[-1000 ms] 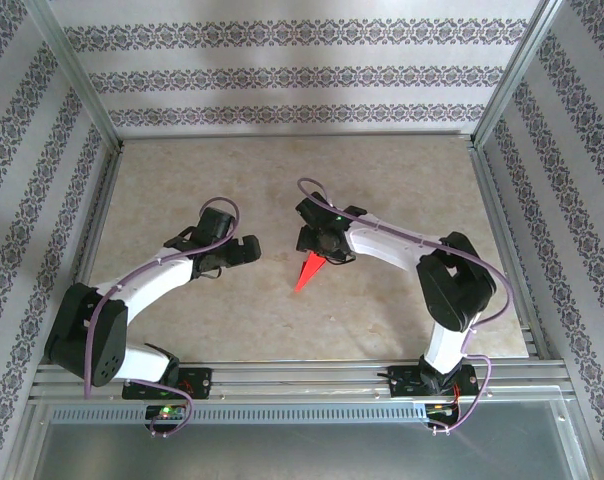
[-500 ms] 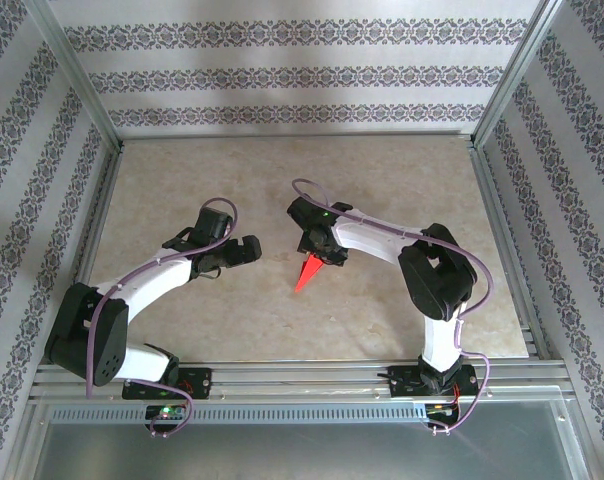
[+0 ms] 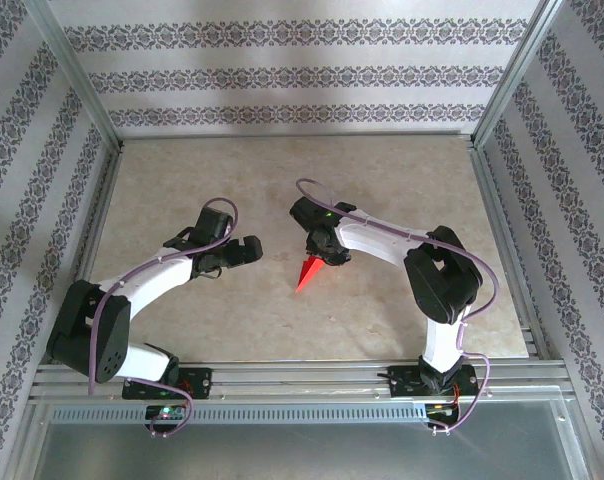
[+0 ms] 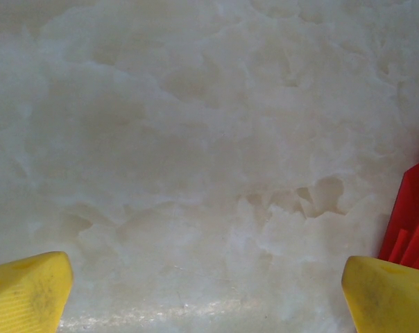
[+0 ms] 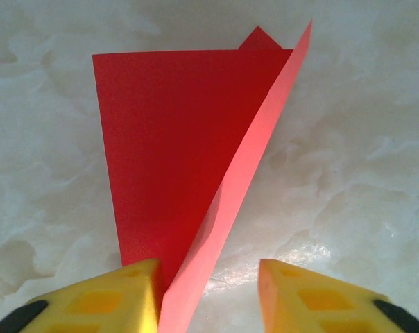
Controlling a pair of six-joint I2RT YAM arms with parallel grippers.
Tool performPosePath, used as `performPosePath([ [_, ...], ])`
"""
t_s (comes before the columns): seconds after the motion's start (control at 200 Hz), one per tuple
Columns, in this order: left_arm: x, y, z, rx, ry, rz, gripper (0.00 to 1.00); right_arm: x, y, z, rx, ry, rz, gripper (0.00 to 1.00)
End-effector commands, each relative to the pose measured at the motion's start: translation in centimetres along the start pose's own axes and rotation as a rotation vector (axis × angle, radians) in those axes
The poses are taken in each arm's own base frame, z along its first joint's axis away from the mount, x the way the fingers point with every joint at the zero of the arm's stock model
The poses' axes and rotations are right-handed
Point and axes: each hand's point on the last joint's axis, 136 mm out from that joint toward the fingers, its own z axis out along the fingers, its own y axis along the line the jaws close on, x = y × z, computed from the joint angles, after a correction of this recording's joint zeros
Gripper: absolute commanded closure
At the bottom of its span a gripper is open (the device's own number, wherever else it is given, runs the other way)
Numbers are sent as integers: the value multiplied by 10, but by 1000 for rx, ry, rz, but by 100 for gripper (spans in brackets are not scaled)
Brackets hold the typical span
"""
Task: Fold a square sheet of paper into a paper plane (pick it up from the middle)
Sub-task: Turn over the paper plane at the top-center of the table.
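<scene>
The square sheet of paper, bright red, lies on the table folded into a narrow pointed paper plane (image 3: 308, 272), its tip toward the arms' bases. In the right wrist view the paper plane (image 5: 175, 139) has one flat wing and a raised pale-lit flap that runs down between my yellow fingers (image 5: 105, 298). The right gripper (image 5: 209, 298) is partly closed over the wide end (image 3: 322, 250). The flap rests against the left finger, and a gap stays on the right. The left gripper (image 3: 237, 252) hovers wide open to the left, with the red paper edge (image 4: 411, 222) beside its right fingertip (image 4: 386, 295).
The marble-patterned table (image 3: 232, 180) is bordered by metal rails and patterned walls (image 3: 302, 75) at the back and sides. Open tabletop lies beyond both grippers and between the arms.
The right gripper's jaws have narrowed around the plane's raised flap, and the wrist shifted slightly. The left arm stayed still and open.
</scene>
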Motion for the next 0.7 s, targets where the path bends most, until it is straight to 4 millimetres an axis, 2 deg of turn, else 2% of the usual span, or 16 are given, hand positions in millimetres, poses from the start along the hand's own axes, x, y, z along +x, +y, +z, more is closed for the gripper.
performPosePath([
  [0.0, -6, -1, 2, 11, -12, 10, 0, 6, -8, -1, 22, 6, 8, 65],
  [0.08, -6, -1, 1, 11, -12, 9, 0, 9, -9, 4, 22, 22, 16, 70],
  [0.33, -7, -1, 1, 7, -12, 11, 0, 13, -8, 13, 19, 54, 28, 74],
  [0.42, -8, -1, 1, 7, -13, 11, 0, 11, -7, 13, 8, 54, 30, 81],
  [0.595, -12, -1, -4, 14, -24, -11, 0, 0, -1, 2, -41, 20, -2, 97],
  [0.695, -19, 1, -13, 42, -43, -51, 0, -11, 21, -13, -168, 4, -103, 100],
])
